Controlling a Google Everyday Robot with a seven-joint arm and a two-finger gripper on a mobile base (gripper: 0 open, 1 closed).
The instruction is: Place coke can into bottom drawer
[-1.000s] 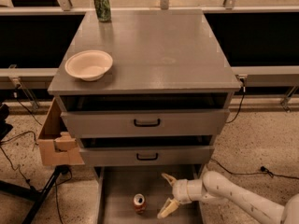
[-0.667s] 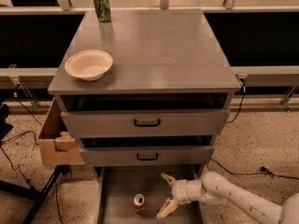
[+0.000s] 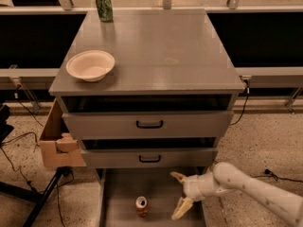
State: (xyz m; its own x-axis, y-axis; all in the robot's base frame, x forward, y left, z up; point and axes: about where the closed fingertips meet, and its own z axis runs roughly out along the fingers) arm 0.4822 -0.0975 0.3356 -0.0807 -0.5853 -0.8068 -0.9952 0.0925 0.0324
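Observation:
The coke can (image 3: 141, 205), small and red with a silver top, stands upright inside the bottom drawer (image 3: 116, 193), a wide grey tray pulled out at the foot of the cabinet. My gripper (image 3: 179, 195) is just right of the can, over the drawer's right half, a short gap away. Its two yellowish fingers (image 3: 181, 208) are spread apart and hold nothing. The white arm (image 3: 251, 190) reaches in from the lower right.
A cream bowl (image 3: 90, 65) and a green can (image 3: 103, 5) sit on the grey cabinet top (image 3: 161, 51). Two upper drawers with black handles (image 3: 149, 124) are above. A cardboard box (image 3: 54, 143) on the floor is at the left. Cables lie on the floor.

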